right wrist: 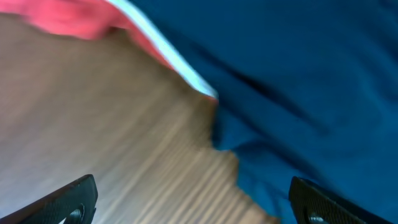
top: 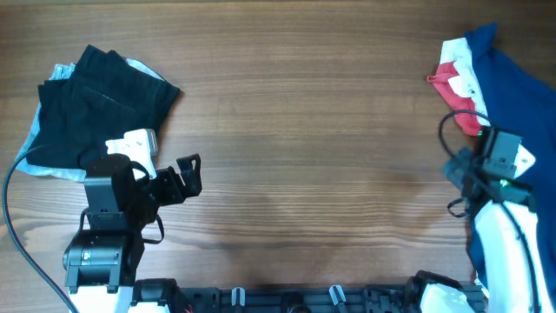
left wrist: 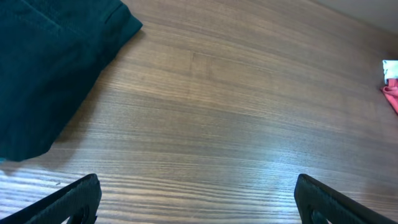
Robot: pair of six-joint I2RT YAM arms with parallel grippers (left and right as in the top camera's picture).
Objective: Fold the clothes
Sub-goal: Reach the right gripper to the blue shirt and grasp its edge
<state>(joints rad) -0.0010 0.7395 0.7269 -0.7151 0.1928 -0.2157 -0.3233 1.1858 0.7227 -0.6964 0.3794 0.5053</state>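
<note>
A folded black garment (top: 100,104) lies at the table's far left on top of a pale blue one (top: 33,139); the black one also shows in the left wrist view (left wrist: 43,68). A large deep-blue garment (top: 521,96) lies at the right edge over a white-and-red one (top: 456,78). My left gripper (top: 189,174) is open and empty over bare wood just right of the black garment. My right gripper (top: 460,169) is open at the left edge of the deep-blue garment (right wrist: 298,81), with its right finger over the cloth; the white-and-red garment (right wrist: 81,18) lies beyond it.
The wooden table (top: 304,130) stretches between the two piles. A black cable (top: 447,126) loops by the right wrist. The arm bases stand at the front edge.
</note>
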